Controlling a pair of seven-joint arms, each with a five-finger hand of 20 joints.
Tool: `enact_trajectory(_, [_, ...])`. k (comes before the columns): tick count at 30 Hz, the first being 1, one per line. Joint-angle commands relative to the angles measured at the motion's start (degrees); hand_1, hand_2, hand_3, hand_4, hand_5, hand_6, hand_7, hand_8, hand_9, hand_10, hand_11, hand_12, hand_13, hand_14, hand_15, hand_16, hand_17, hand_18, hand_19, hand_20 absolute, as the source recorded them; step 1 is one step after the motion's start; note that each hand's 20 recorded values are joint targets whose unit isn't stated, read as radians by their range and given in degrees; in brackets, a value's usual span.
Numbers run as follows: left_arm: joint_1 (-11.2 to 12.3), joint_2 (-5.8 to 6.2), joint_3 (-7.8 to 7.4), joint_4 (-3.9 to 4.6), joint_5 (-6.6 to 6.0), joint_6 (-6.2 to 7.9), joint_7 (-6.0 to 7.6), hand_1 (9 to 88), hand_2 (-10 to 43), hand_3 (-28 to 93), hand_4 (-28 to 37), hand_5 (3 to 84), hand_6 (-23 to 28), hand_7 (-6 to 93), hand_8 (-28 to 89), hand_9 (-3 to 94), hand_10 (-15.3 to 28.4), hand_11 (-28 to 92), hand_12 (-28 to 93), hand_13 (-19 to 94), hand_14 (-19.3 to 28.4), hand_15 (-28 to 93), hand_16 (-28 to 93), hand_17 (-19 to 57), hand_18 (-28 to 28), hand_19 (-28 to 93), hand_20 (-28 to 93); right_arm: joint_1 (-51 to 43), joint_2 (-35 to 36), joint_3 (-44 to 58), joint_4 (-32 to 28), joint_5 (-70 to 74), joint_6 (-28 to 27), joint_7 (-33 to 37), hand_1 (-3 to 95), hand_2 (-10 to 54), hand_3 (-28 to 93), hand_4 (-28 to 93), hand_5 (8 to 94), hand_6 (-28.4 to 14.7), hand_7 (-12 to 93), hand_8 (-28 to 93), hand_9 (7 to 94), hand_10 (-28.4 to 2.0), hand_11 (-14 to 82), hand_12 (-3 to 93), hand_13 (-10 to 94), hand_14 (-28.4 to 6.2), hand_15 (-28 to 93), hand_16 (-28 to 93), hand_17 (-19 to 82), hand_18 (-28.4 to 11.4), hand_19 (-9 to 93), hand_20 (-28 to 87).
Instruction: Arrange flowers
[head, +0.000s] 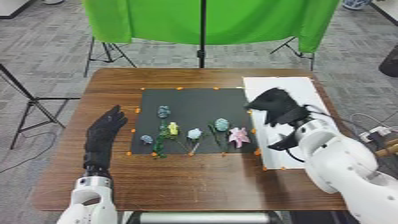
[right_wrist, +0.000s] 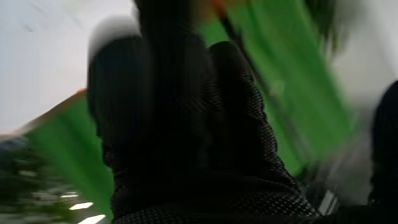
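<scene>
Head view: from above the near edge of the wooden table (head: 195, 185), facing forward and down. Wrist view: close along the right hand (head: 281, 109). Both include the green cloth (head: 253, 22).

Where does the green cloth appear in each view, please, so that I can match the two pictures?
Head view: the green cloth hangs at the top, beyond the far edge of the table.
Right wrist view: the green cloth shows behind the right hand, on both sides of it.
Shared landmark: the right hand, in its black glove.
</scene>
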Motion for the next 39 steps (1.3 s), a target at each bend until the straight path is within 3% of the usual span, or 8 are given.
enact_trajectory(1, [1.3,-0.65,-0.28,0.11,1.32,-1.70,-1.18,27.4,-1.1,66,-22.9,41.3,3.6,12.4,-7,40.0,12.2,15,12,32,16.0,20,1,5.6,12.5,5,21,-18.2,-9.5,19.1,-0.6,36.5,3.8,-26.5,15.4,-2.3,68,-15,57.2,-3.2,12,-7,53.2,-17.4,6.8,15.5,42,-16.5,12,24,20,-15.5,16,29])
enact_trajectory(4, [1.2,-0.34,-0.08,0.08,1.14,-1.48,-0.82,27.2,-1.0,66,-23.1,41.8,3.3,12.6,-7,42.5,12.4,16,12,41,18.3,31,-2,0.7,13.6,4,18,-21.0,-13.2,20.1,-0.6,45.6,6.4,-34.0,14.8,-1.6,70,-15,57.4,-2.0,13,-8,56.3,-16.3,7.4,15.0,41,-14.9,11,20,22,-13.2,4,27])
enact_trajectory(8, [1.8,-0.26,-0.23,-0.28,0.77,-2.47,0.09,27.1,-0.9,66,-22.8,42.5,3.3,12.7,-7,44.7,12.7,17,12,46,18.9,40,-5,1.2,14.8,8,16,-24.9,-18.0,21.1,-0.7,45.8,7.8,-39.3,10.2,0.0,75,-16,57.4,-0.8,14,-8,56.9,-15.1,7.5,14.7,40,-12.5,12,16,21,-11.7,1,26])
enact_trajectory(14, [2.4,0.21,-0.33,-1.20,1.08,-2.62,0.95,27.2,-1.1,66,-22.8,42.9,3.5,12.8,-7,44.1,13.0,17,11,37,17.0,26,-1,6.3,14.1,11,20,-31.8,-22.0,25.4,-1.7,40.9,-2.2,-37.3,3.4,-1.4,79,-18,35.5,1.8,9,-8,37.5,-13.4,3.0,12.0,24,-9.8,5,9,14,-13.0,0,21])
enact_trajectory(22, [2.5,-0.73,-0.83,-2.42,3.98,-6.12,0.15,27.2,-1.1,66,-22.7,42.9,3.6,12.4,-7,43.8,13.1,17,11,37,16.9,25,-1,5.7,13.1,9,20,-29.9,-24.6,22.3,0.1,34.5,-5.6,-36.2,1.9,-2.3,78,-19,28.5,1.4,5,-7,32.1,-13.3,1.5,9.3,21,-9.6,3,7,12,-11.0,-1,18])
enact_trajectory(24, [2.5,-1.32,-1.10,-2.46,5.64,-7.49,-0.25,27.1,-1.1,66,-22.7,42.8,3.5,12.5,-7,43.6,12.9,17,11,36,16.9,25,-1,4.7,13.3,8,19,-28.7,-24.8,21.5,0.3,34.8,-5.2,-36.9,1.9,-2.1,78,-19,29.0,0.4,5,-7,32.4,-13.4,1.6,9.0,21,-8.9,3,7,12,-10.2,-1,17])
enact_trajectory(27, [2.1,-1.77,-1.02,-2.44,7.67,-7.80,-0.62,27.0,-1.2,66,-22.8,42.7,3.4,12.4,-7,43.5,12.8,16,12,36,17.0,25,-1,4.3,13.3,8,19,-27.4,-25.1,20.6,0.7,35.0,-4.4,-37.2,1.7,-2.0,78,-19,29.2,0.1,5,-7,32.6,-13.4,1.7,8.7,21,-8.6,3,6,12,-10.0,-1,17])
enact_trajectory(39, [1.4,-3.94,-0.89,-2.04,7.96,-8.30,-0.28,27.1,-1.3,66,-22.7,42.7,3.4,12.2,-7,43.5,12.6,16,12,36,16.9,24,0,4.0,13.1,7,19,-25.2,-26.2,18.8,1.4,35.3,-4.4,-37.1,1.4,-1.4,77,-19,30.9,-1.5,5,-7,34.3,-13.6,2.6,8.9,22,-9.7,5,6,13,-11.3,0,17])
